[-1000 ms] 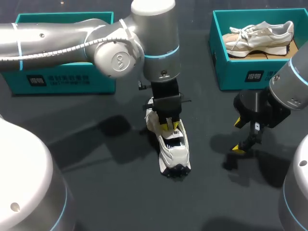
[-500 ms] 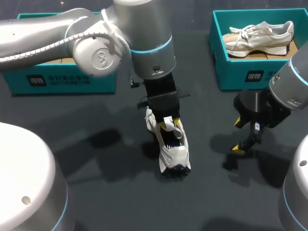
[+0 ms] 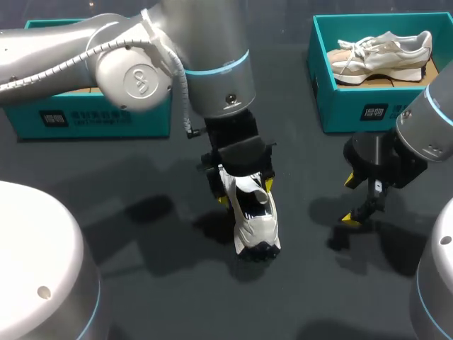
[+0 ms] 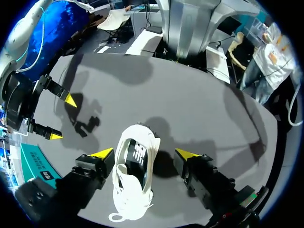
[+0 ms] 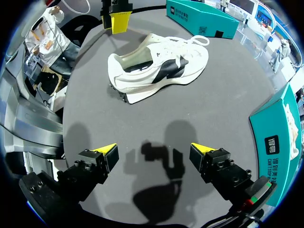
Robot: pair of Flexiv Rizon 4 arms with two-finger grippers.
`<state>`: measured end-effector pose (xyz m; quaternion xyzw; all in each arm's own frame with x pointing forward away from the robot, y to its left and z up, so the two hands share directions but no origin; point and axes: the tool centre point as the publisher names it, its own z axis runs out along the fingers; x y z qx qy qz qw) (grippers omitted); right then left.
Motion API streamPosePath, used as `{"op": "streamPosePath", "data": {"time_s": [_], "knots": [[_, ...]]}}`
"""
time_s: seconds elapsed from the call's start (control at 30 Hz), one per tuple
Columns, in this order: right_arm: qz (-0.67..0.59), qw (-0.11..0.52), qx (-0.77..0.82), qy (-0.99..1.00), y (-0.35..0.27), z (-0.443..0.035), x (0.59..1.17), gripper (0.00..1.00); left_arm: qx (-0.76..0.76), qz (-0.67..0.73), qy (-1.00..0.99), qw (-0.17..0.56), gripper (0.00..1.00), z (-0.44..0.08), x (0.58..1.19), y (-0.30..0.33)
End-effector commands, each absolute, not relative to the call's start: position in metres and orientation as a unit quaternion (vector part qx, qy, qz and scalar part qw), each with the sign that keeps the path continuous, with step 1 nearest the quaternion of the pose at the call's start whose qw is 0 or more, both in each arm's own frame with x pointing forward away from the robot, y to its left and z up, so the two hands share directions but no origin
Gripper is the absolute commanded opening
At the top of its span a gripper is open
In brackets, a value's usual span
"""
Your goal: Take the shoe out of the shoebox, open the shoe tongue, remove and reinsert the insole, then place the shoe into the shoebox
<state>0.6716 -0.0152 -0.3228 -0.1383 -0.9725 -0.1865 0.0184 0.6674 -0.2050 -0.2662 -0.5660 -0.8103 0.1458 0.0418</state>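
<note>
I read the shoe [image 3: 256,219] as white with black panels, on a dark grey table [image 3: 163,297]. The far-left shoebox [image 3: 92,117] and far-right shoebox [image 3: 340,106] are teal; the sneaker [image 3: 382,49] inside the latter is cream and tan.

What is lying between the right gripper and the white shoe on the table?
Nothing: only bare dark table lies between the right gripper and the shoe. The right wrist view shows this best, and the head view agrees.

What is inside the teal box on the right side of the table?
One pale laced sneaker on a brown lining. Anything beneath the sneaker is covered.
</note>
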Motion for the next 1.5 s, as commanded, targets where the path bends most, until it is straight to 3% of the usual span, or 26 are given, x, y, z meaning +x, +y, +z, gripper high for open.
{"op": "streamPosePath", "data": {"time_s": [0.03,0.27,0.4,0.47,0.93,1.5], "knots": [[-0.186,0.017,-0.139,-0.973,-0.016,-0.323,0.67,1.0,-0.567,0.144,-0.81,0.046,1.0,-0.261,0.671,-0.204],[-0.186,0.017,-0.139,-0.973,-0.016,-0.323,0.67,1.0,-0.567,0.144,-0.81,0.046,1.0,-0.261,0.671,-0.204],[-0.186,0.017,-0.139,-0.973,-0.016,-0.323,0.67,1.0,-0.432,0.091,-0.896,0.048,1.0,-0.256,0.659,-0.209],[-0.186,0.017,-0.139,-0.973,-0.016,-0.323,0.67,1.0,-0.306,0.021,-0.952,0.013,1.0,-0.252,0.657,-0.211],[-0.186,0.017,-0.139,-0.973,-0.016,-0.323,0.67,1.0,-0.302,0.028,-0.953,0.018,1.0,-0.253,0.654,-0.212],[-0.186,0.017,-0.139,-0.973,-0.016,-0.323,0.67,1.0,-0.142,0.06,-0.988,0.032,1.0,-0.292,0.635,-0.227]]}}
